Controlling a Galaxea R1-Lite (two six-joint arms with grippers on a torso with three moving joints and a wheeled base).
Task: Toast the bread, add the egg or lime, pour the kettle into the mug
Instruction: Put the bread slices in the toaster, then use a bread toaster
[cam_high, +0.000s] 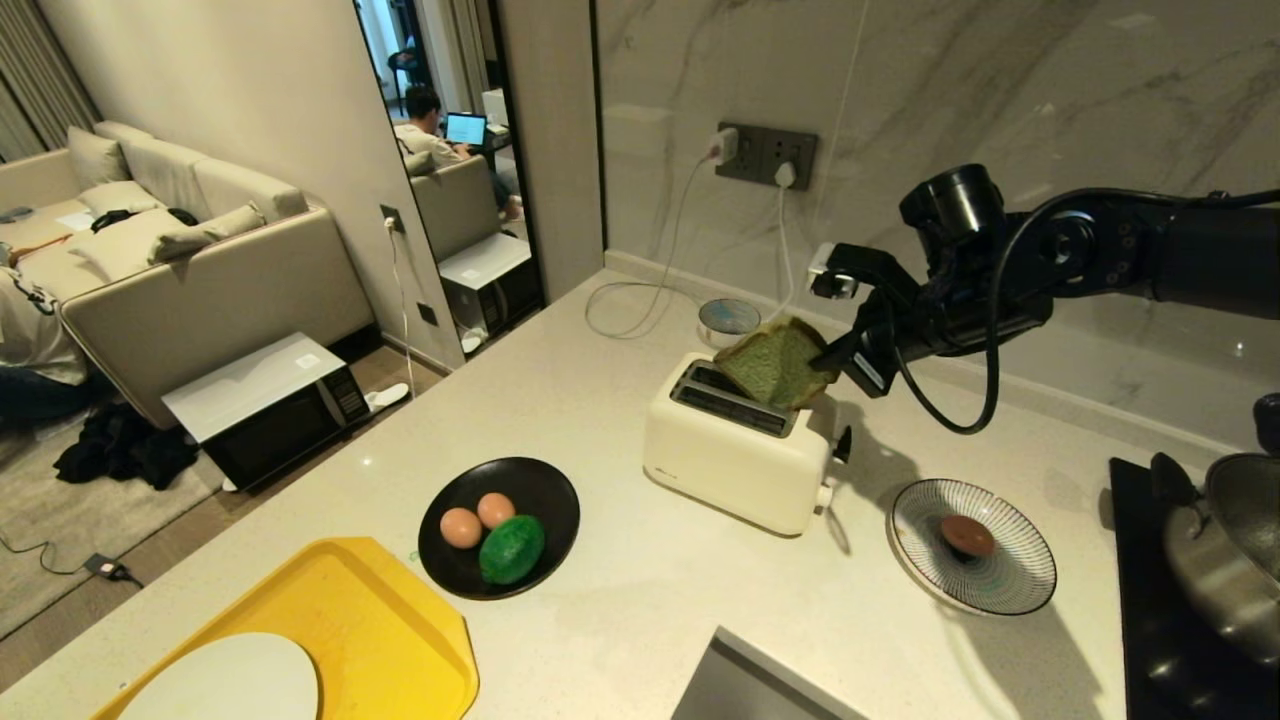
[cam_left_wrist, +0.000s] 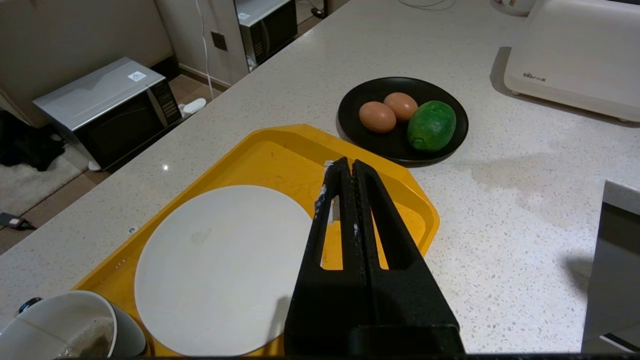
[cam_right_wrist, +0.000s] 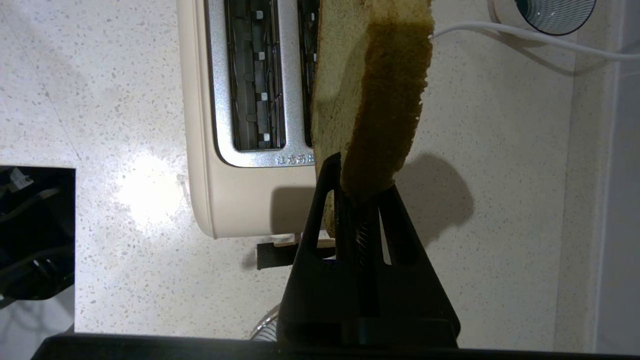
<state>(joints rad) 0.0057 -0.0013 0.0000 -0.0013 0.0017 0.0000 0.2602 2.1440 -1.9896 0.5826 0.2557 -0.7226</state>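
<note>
Operator: Bread status?

Tech: You are seeing the right gripper pinching one corner of the slice, which is hanging tilted just beyond its fingertips, over the toaster slots.

Operator: Risk?

Tech: Judging from the tilt, the slice is likely catching on the slot rim or slipping from the corner grip.

Operator: Containers?

Tech: Just beyond the pressed-together left gripper, the black plate is holding two eggs and the lime.

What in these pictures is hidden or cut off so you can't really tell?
- Bread: its lower corner, head view, hidden by the toaster top; in or above the slot, unclear.
- Mug: left wrist view, cut by the edge.
- Pan: head view, cut by the right edge.
- Kettle: in no view.
</note>
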